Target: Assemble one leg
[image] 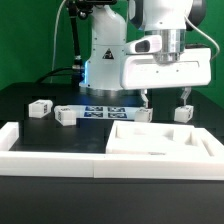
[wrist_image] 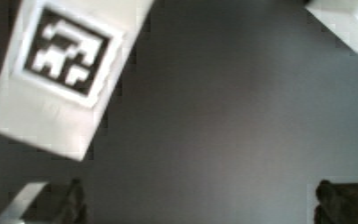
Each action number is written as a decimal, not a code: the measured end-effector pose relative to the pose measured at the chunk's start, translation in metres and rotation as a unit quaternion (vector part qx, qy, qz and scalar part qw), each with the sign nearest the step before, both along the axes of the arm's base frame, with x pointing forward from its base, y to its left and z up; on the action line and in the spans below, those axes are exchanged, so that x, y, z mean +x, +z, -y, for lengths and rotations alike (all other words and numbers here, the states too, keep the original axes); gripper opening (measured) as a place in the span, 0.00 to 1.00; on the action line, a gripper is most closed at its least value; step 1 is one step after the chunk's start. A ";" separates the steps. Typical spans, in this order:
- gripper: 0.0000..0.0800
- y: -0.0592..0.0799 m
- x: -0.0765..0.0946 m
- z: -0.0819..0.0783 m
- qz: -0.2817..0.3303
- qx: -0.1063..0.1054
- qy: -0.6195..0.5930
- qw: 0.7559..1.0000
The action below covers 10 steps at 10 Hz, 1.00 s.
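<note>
Leg [image: 143,114] is lying loose on the black table [image: 40,90], just off the marker board [image: 100,111] at the end toward the exterior view's right, and close to the back edge of the big white panel [image: 160,140]. A second leg [image: 184,112] sits a bit further to the exterior view's right, and two more legs [image: 40,107] [image: 65,115] are parked past the board's other end. The gripper [image: 165,100] hangs behind the gap between the first two, jaws spread wide and holding nothing, with both fingers over bare table; neither looks like it's touching. From the wrist view you get a close-up of one leg [wrist_image: 60,70], tilted, though I can't say which it is. The fingertips [wrist_image: 51,200] are blurry at the edge of the shot, with only dark table [wrist_image: 211,120] between them. As for labels, the only markings I can make out are black-and-white square tags on the legs and the board, blocky patterns, not letters. A white frame [image: 20,135] runs along the near side of the table.
</note>
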State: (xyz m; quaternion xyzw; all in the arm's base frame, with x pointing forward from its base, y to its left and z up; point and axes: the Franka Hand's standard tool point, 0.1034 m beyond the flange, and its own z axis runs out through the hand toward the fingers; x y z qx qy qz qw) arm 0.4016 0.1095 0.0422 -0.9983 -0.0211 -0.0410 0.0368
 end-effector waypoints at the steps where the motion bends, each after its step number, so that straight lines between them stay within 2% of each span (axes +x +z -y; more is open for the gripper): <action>1: 0.81 -0.001 -0.007 -0.007 -0.002 0.006 -0.057 0.998; 4: 0.81 -0.001 -0.017 -0.025 -0.018 0.024 -0.215 0.976; 6: 0.81 -0.002 -0.022 -0.033 -0.029 0.036 -0.305 0.951; 9: 0.81 -0.003 -0.021 -0.030 -0.037 0.035 -0.303 0.952; 10: 0.81 -0.003 -0.023 -0.036 -0.038 0.035 -0.303 0.952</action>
